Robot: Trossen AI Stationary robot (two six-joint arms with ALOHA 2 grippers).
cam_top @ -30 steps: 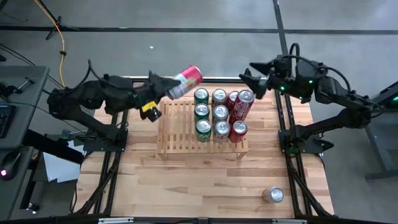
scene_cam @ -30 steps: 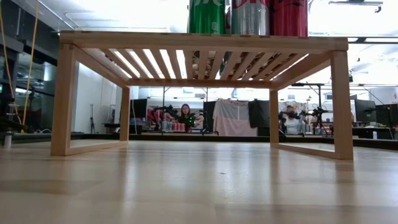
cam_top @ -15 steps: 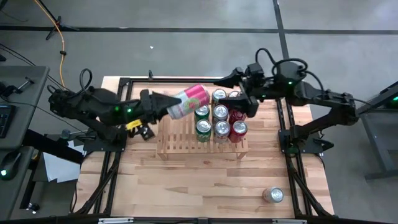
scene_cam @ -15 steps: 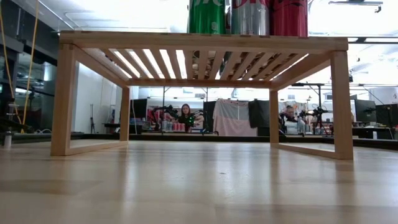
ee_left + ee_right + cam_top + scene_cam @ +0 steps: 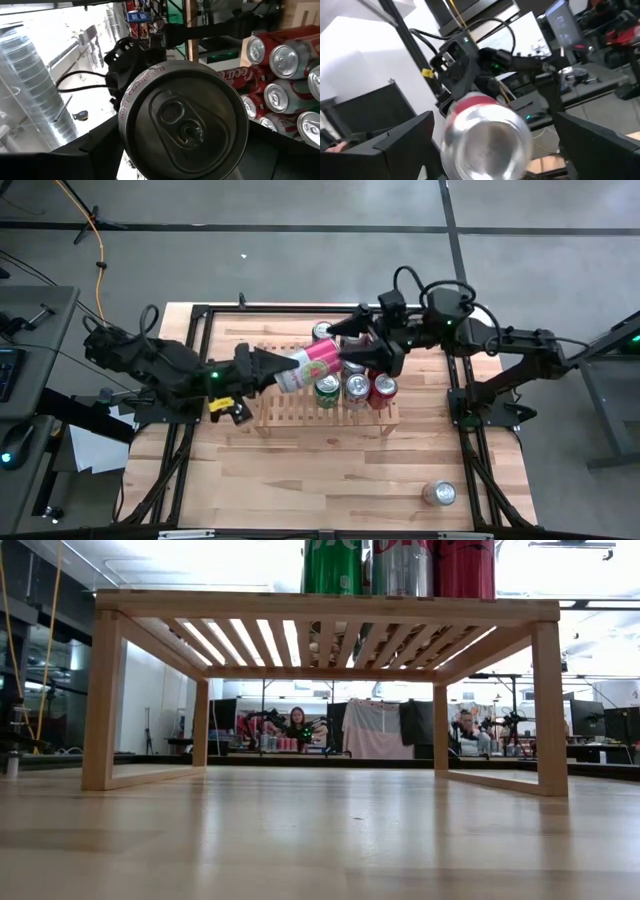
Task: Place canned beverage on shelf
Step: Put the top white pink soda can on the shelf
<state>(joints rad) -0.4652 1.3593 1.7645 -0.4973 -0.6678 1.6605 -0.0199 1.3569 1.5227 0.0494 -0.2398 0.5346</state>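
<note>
Handing a pink can (image 5: 312, 363) across above the shelf (image 5: 280, 408).

I have my left gripper (image 5: 283, 370) clamped on the can's top end, the can lying on its side in the air with its long axis pointing toward my right gripper (image 5: 352, 348). That gripper's jaws are spread wide, one on each side of the can's free end (image 5: 487, 145), not yet closed on it. Green, silver and red cans (image 5: 352, 387) stand below on the shelf's right part.

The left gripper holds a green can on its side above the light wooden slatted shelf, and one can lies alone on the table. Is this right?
Not quite: the high view shows the can in the left gripper is pink and silver, not green. It is held on its side above the light wooden slatted shelf; a lone can lies on the table.
</note>
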